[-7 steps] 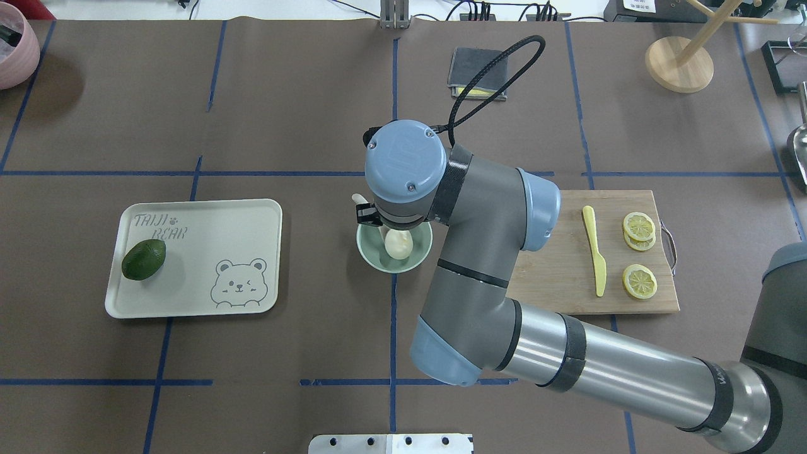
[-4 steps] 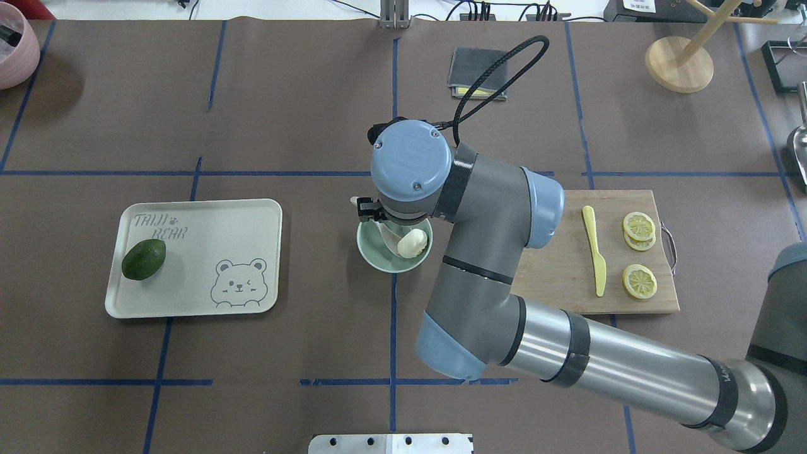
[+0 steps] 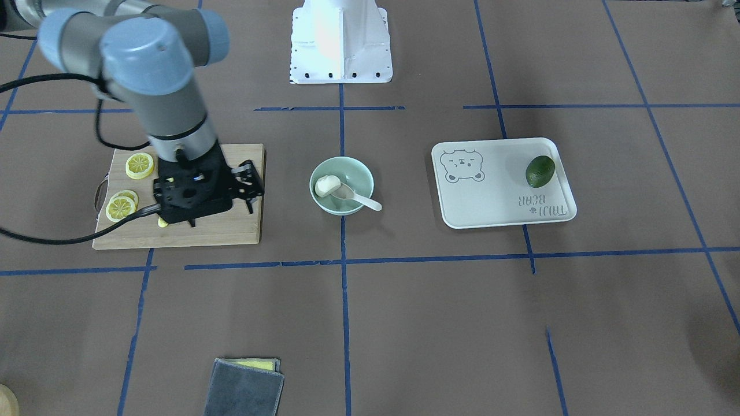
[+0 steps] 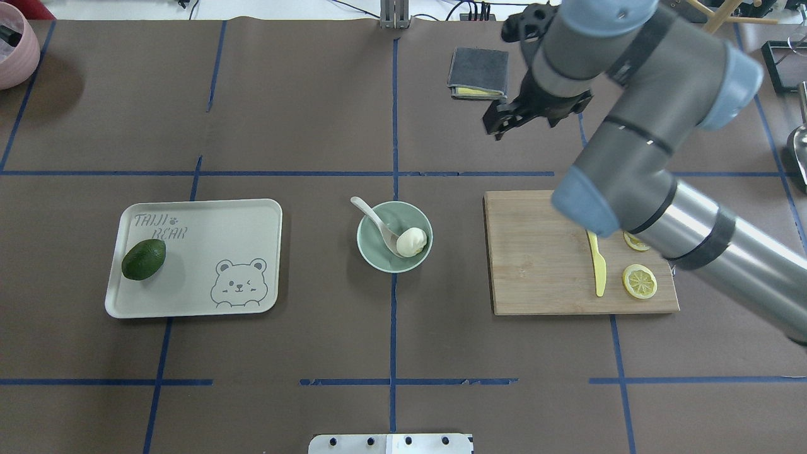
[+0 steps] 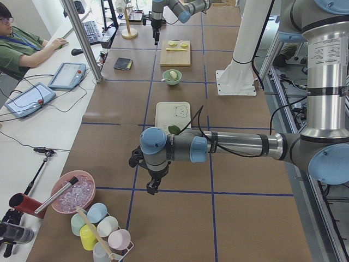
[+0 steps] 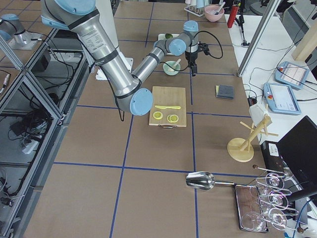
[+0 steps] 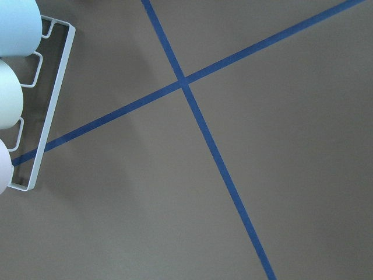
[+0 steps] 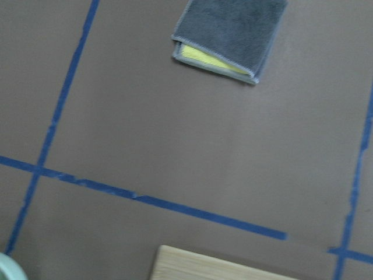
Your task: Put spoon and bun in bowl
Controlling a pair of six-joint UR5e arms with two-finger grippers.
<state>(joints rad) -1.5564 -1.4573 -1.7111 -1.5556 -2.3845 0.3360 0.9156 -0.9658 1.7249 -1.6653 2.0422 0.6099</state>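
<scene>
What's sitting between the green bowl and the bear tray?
Nothing. The overhead view shows only bare brown table between the bowl and the tray.

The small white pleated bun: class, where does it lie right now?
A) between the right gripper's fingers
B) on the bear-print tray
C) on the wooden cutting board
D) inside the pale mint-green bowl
D: the small white pleated bun lies inside the round pale mint-green bowl, next to the off-white spoon.
</scene>
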